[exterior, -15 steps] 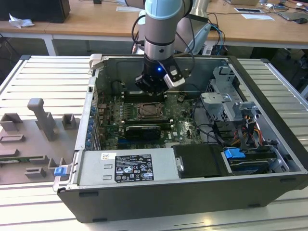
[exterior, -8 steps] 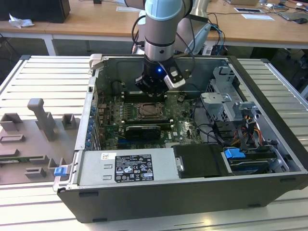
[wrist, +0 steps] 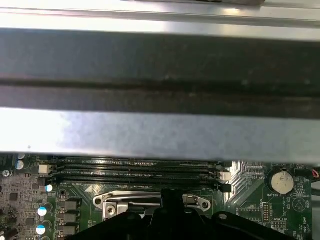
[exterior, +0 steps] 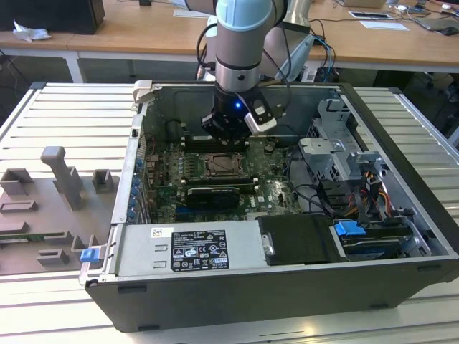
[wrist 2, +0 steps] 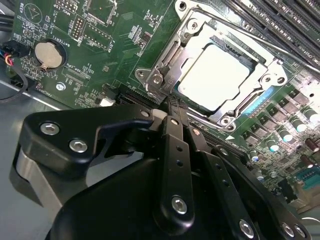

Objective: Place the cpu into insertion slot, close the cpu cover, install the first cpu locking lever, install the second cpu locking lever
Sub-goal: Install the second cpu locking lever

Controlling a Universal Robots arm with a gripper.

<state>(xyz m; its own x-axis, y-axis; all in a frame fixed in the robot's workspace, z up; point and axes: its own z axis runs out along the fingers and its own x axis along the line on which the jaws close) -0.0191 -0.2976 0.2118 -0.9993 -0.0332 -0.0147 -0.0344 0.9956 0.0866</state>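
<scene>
One arm reaches down into the open computer case (exterior: 401,215), its gripper (exterior: 228,135) low over the green motherboard (exterior: 276,188) just behind the insertion slot (exterior: 218,165) as the exterior view shows it. In the second wrist view the cpu (wrist 2: 215,76) lies flat in the insertion slot (wrist 2: 165,60), its pale metal top showing through the window of the cpu cover (wrist 2: 200,30), which lies closed down over it. The gripper (wrist 2: 170,107) has its black fingers (wrist 2: 172,131) drawn together to a narrow tip that sits at the edge of the socket frame, close to a thin metal lever along that side; the tip grips nothing, and whether it touches anything there cannot be told. A round coin battery (wrist 2: 47,53) sits on the board well apart from the socket. In the first wrist view the long black memory slots (wrist: 135,170) run beside the socket's metal frame (wrist: 150,200), under the case's metal wall (wrist: 160,135).
</scene>
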